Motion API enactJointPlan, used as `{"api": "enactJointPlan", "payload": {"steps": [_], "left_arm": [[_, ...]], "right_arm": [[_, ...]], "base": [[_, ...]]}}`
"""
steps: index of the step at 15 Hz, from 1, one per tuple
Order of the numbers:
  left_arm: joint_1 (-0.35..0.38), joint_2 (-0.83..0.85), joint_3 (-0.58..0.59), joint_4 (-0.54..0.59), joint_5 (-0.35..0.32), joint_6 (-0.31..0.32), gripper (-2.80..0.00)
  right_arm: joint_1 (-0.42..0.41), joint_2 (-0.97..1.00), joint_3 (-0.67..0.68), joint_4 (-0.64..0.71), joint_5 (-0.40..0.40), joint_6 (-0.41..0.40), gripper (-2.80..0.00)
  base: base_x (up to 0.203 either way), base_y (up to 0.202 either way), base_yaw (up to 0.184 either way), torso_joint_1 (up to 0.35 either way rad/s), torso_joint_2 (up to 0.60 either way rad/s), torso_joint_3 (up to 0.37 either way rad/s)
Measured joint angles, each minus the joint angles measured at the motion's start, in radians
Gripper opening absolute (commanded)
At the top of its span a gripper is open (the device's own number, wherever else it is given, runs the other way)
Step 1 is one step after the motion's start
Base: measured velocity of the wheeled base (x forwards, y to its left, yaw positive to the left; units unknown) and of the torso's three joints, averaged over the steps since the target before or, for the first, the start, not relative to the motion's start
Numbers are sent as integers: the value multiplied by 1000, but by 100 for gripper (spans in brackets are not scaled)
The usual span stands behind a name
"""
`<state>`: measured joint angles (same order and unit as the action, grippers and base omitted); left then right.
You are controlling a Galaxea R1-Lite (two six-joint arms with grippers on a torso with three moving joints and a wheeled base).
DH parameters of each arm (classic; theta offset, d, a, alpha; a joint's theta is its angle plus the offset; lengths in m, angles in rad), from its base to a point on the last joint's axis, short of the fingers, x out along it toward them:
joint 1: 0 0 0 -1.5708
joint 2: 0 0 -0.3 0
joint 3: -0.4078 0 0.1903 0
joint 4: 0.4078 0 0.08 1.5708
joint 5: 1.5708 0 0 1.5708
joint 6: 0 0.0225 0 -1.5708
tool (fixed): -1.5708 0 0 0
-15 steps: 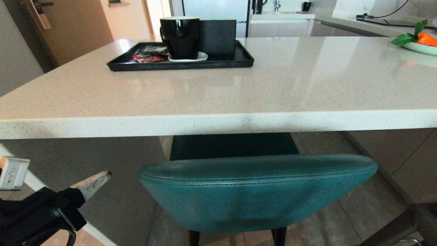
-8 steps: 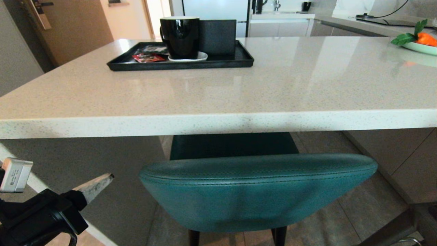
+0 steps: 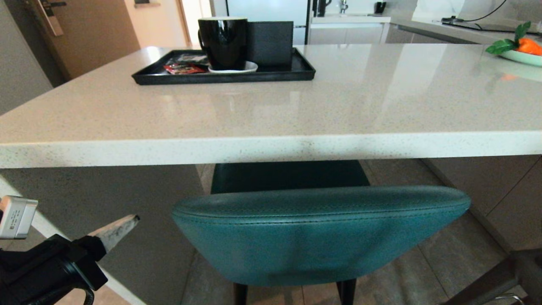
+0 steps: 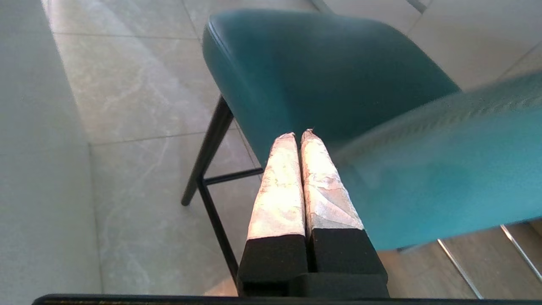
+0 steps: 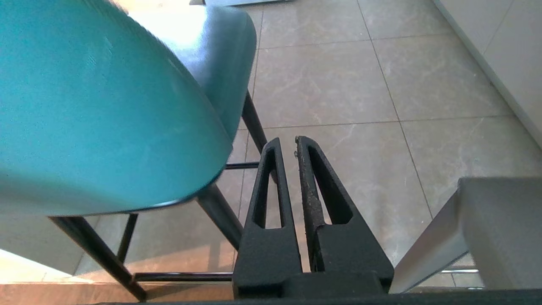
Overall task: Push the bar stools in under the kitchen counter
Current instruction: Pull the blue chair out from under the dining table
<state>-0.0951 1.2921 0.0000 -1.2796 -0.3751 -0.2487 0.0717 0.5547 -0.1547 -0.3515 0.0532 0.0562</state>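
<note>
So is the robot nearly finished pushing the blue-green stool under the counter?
Partly. The teal stool's seat already sits under the kitchen counter, but its padded back is on the robot's side of the edge. In hand: the left pincer, shut, sits beside the stool's back, and the right pincer, also shut, is low by its legs. Left: the dark stool, only a corner showing at lower right.

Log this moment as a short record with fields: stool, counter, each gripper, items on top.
stool: teal stool, seat partly under the counter edge, backrest still outside it
counter: kitchen counter, thick pale stone edge above the seat
left gripper: left gripper, fingers shut, beside the backrest's left end, holding nothing
right gripper: right gripper, fingers shut, near the stool's legs
on top: black tray with black mug
</note>
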Motion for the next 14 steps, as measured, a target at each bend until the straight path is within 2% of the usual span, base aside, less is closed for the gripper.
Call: {"api": "enactJointPlan", "payload": {"steps": [3, 11, 14], "left_arm": [[0, 0, 0, 1, 0, 0, -280], [4, 1, 0, 12, 1, -5, -280], [-1, 21, 0, 10, 1, -4, -280]], "right_arm": [[1, -1, -3, 0, 1, 0, -280], [1, -1, -2, 2, 1, -1, -280], [2, 13, 2, 2, 44, 17, -280]], "base": [[0, 0, 0, -62, 249, 183], [0, 0, 0, -4, 20, 14], [0, 0, 0, 0, 0, 0]]}}
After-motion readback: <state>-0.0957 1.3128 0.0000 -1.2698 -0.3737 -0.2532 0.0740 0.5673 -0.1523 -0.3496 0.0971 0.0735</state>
